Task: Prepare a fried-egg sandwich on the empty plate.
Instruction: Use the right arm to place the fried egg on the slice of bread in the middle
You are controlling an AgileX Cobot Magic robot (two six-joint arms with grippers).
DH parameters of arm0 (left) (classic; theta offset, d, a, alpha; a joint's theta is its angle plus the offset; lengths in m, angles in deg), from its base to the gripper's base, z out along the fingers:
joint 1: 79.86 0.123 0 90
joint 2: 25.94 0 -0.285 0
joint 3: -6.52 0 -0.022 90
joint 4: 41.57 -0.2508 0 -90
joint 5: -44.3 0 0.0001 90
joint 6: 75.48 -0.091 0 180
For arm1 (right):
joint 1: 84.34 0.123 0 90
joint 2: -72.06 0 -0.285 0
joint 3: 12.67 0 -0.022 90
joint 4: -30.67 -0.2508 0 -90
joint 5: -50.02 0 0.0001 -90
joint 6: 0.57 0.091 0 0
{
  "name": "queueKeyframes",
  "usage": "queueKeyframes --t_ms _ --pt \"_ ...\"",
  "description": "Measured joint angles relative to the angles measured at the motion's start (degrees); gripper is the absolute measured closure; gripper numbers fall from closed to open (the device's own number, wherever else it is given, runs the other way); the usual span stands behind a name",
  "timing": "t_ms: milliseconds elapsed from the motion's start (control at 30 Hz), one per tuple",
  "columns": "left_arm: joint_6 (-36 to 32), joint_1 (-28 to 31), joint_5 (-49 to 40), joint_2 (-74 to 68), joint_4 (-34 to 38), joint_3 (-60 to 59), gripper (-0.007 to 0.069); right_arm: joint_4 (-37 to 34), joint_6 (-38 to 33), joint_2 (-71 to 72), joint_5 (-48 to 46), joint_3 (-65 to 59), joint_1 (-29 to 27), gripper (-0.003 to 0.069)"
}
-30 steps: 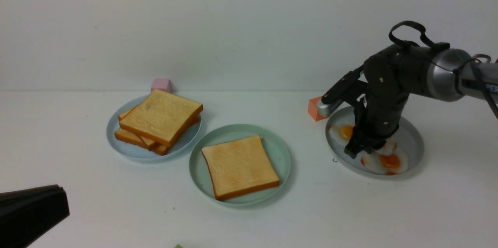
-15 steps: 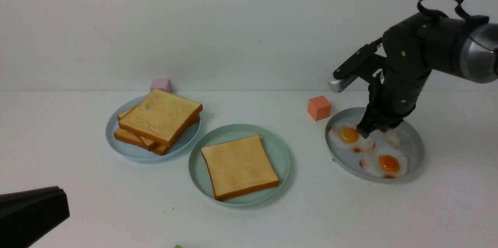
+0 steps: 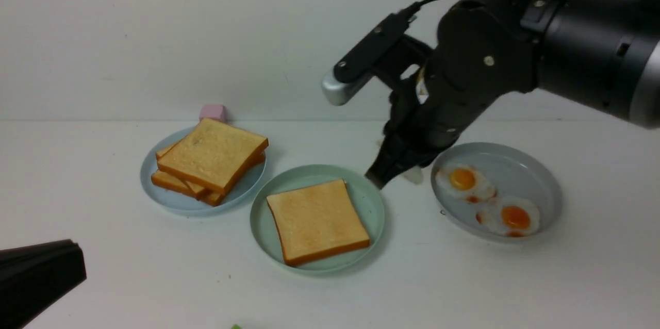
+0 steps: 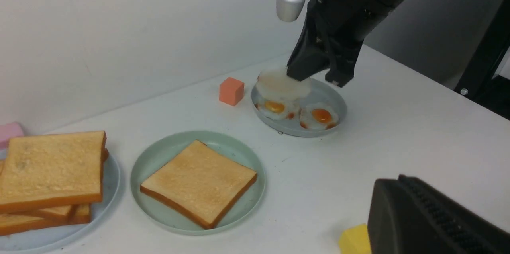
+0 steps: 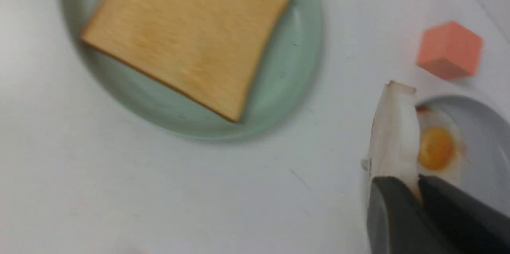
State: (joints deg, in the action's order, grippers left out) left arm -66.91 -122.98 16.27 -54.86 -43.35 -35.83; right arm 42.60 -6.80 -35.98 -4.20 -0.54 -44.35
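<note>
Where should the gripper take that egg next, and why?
Probably a short move sideways until the egg hangs over the toast on the green plate, then down. The right gripper is shut on the egg, which hangs near the grey plate, not above the toast.

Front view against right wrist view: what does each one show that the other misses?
Front view only: the toast stack on the blue plate, and the pink cube. Right wrist view only: the orange cube, which the right arm hides from the front. Both: the single toast slice on the mint plate, and the right pincer shut on a fried egg.
</note>
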Motion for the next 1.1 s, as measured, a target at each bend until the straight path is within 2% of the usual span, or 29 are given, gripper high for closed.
queueKeyframes --t_ms 67,167,600,1100 --pt "0.0 0.0 0.0 0.0 -0.02 0.0 0.0638 -1.41 0.13 -2.14 3.35 0.0 2.94 0.0573" --pt "0.0 0.0 0.0 0.0 -0.04 0.0 0.0638 -1.81 0.13 -5.21 6.43 0.0 3.99 0.0573" --pt "0.0 0.0 -0.01 0.0 -0.22 0.0 0.0638 3.84 1.3 -14.31 8.68 5.43 3.99 0.0573" --pt "0.0 0.0 -0.06 0.0 -0.22 0.0 0.0638 4.46 1.41 -18.24 10.5 5.89 3.99 0.0571"
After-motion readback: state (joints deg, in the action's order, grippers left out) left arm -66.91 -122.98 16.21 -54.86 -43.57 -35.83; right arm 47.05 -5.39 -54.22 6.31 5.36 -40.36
